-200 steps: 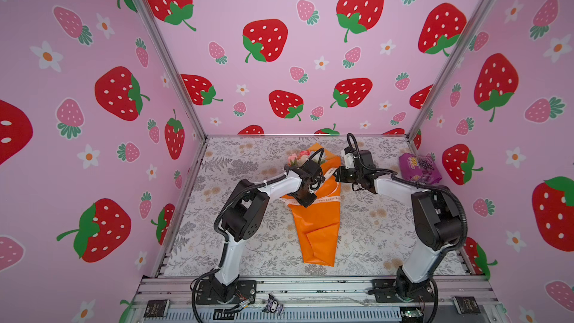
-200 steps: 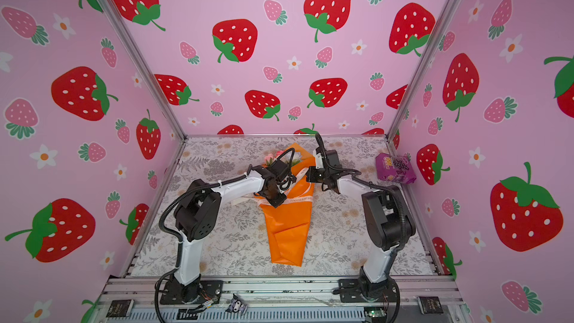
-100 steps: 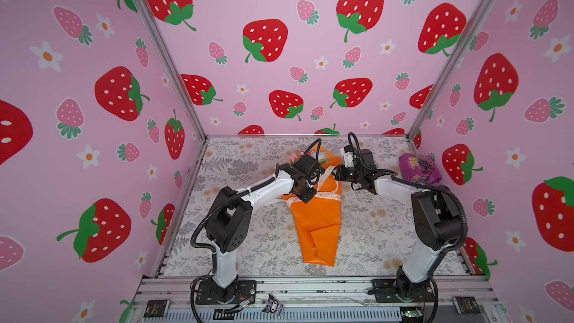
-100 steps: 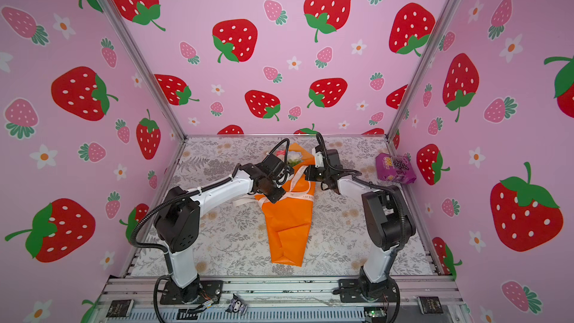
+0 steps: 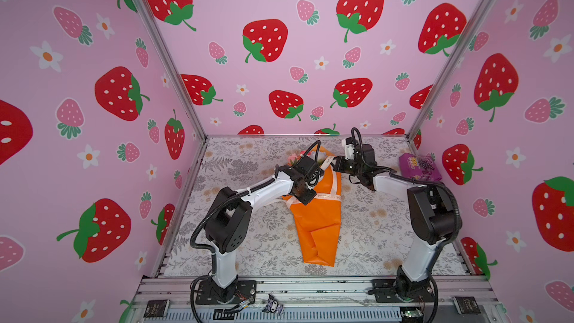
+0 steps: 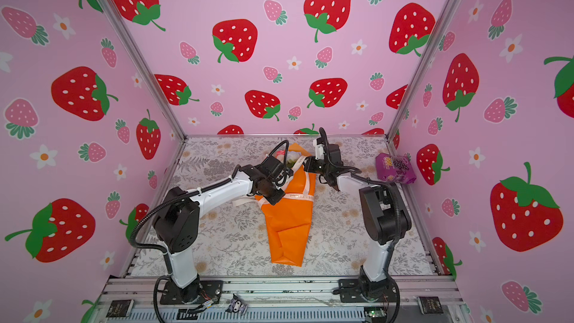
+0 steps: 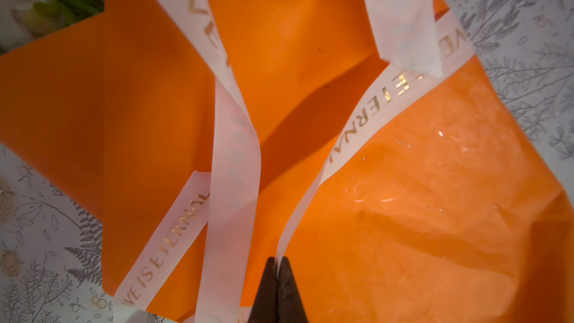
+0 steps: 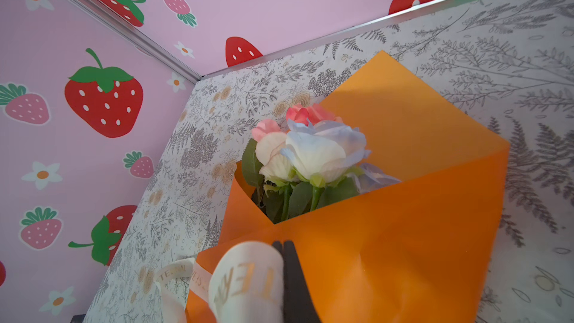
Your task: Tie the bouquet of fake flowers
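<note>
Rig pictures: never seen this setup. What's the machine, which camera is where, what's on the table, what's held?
Two small robot arms, each ending in a two-finger gripper. Both top views look down on the whole booth; each wrist view rides on an arm, looking out past its tip. On the floral table lies the bouquet of fake flowers in orange paper; a purple snack packet sits by the right wall. The left gripper and the right gripper are each shut on the cream ribbon crossing the wrap.
</note>
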Tool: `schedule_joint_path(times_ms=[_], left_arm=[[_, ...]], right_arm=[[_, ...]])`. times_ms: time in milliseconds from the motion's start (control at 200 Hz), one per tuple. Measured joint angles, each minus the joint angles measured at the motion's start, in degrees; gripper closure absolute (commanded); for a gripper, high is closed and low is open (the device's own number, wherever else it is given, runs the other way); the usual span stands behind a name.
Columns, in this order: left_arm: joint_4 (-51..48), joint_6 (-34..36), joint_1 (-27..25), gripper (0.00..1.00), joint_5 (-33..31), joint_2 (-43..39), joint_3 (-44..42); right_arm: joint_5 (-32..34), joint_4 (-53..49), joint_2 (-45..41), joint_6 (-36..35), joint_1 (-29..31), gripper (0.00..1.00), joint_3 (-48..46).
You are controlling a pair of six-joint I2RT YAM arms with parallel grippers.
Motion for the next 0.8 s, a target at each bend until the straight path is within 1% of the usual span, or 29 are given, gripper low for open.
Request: schedule_joint_path(times_ms=[205,395,595,800], left_arm=[[0.4,-0.4,0.0,1.0,0.2,-2.4,-0.3],[0.9,-0.6,0.0,1.0,0.2,-2.9,-0.3],[1.3,-0.9,0.0,1.0,0.2,-2.9,-0.8],[2.0,-0.9,0.0,1.0,0.1,-3.2,-1.0]], right_arm=[[-1.5,0.5,2.6,0.6,0.7,0.99,0.6],[-3.0,1.4,5.1,1.3,1.1,0.99,6.2],[-3.6,3.0,5.2,2.5,1.8,0.99,3.9],[-4.0,1.3,6.2,2.6,2.2,0.99,1.9]])
